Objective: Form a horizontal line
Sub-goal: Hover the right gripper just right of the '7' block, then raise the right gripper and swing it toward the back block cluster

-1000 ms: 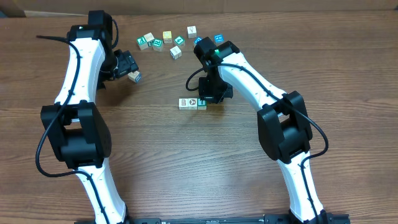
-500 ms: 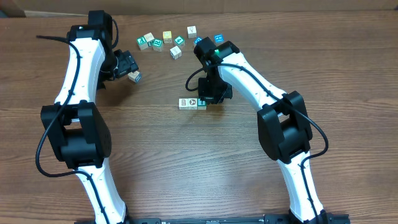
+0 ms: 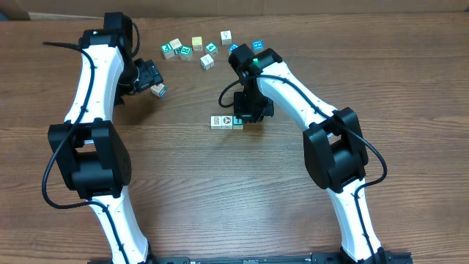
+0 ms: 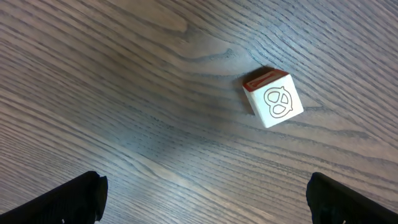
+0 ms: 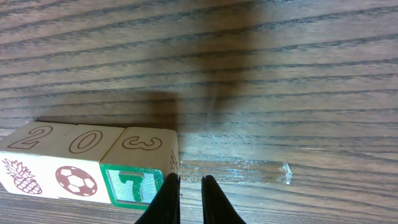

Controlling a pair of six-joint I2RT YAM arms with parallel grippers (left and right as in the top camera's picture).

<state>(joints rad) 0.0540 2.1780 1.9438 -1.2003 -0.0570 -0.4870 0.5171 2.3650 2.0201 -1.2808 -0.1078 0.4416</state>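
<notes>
Hiding the horizontal line (image 3: 226,122) partly overhead: right gripper (image 5: 186,190) together; left gripper (image 4: 205,196) apart.

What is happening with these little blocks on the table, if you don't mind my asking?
Two robot arms are lining up small picture cubes. A row of three cubes lies side by side mid-table. The right hand, fingers nearly together and holding nothing, sits at the row's right end beside the green-faced cube. The left hand hangs wide open over a lone pretzel-print cube. More loose cubes lie scattered at the far side.
</notes>
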